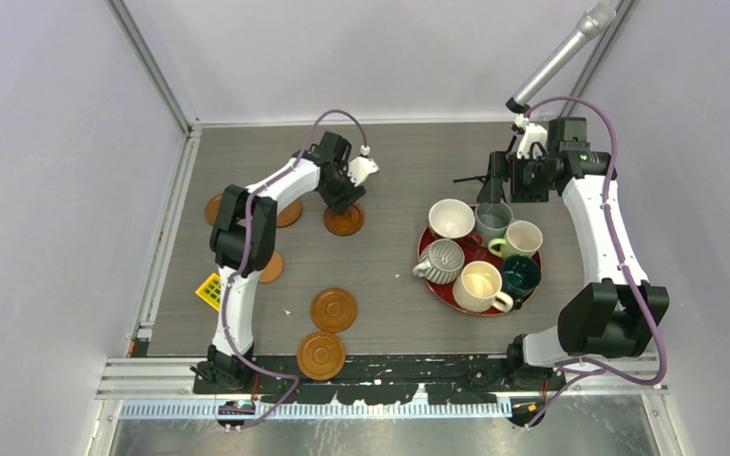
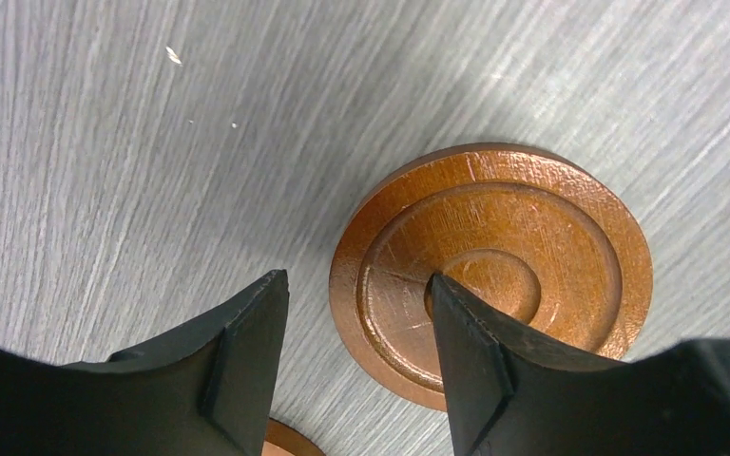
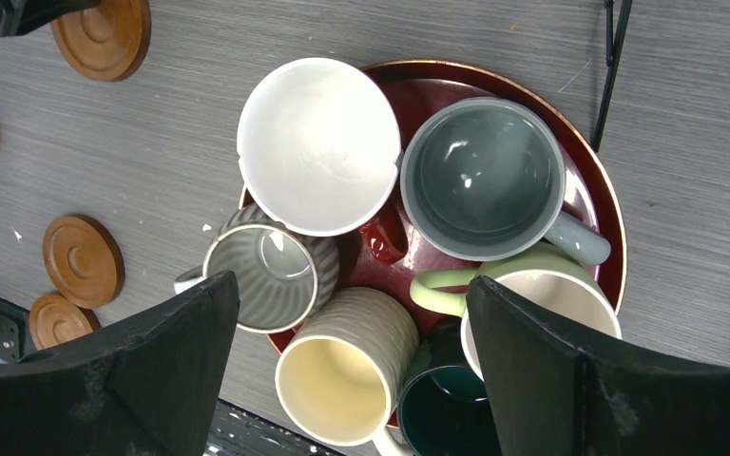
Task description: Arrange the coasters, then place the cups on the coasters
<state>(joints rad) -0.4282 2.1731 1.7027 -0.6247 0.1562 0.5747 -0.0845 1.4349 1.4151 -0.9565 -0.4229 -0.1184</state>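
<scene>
The left gripper (image 2: 356, 277) is hanging low over a flat round brown wooden coaster with ring grooves (image 2: 504, 266), which is lying on the grey wood-grain table (image 2: 105, 142) at the far middle, well left of the round red tray (image 3: 594, 180). Its fingers are standing partly spread and straddling the disc's left rim. One is sitting over the bare table just beside the rim, the other is reaching over the central ring, and nothing is being pinched between them. Two more coasters (image 1: 333, 310) are lying nearer the robot, and others are showing partly behind the left arm. The right gripper (image 3: 352, 283) is hovering above the tray with its fingers spread wide and empty. Below it the six ceramic cups (image 3: 318, 142) are crowding together on the tray, none yet on a coaster. The coaster is looking light, stiff, thin and smooth, so it is probably offering little to grasp from above. A hold across its edge, or a pad pressing down to slide it, is seeming likeliest, and slipping is the risk. The cups are looking heavier and breakable, and are best taken by the wall at the rim.
</scene>
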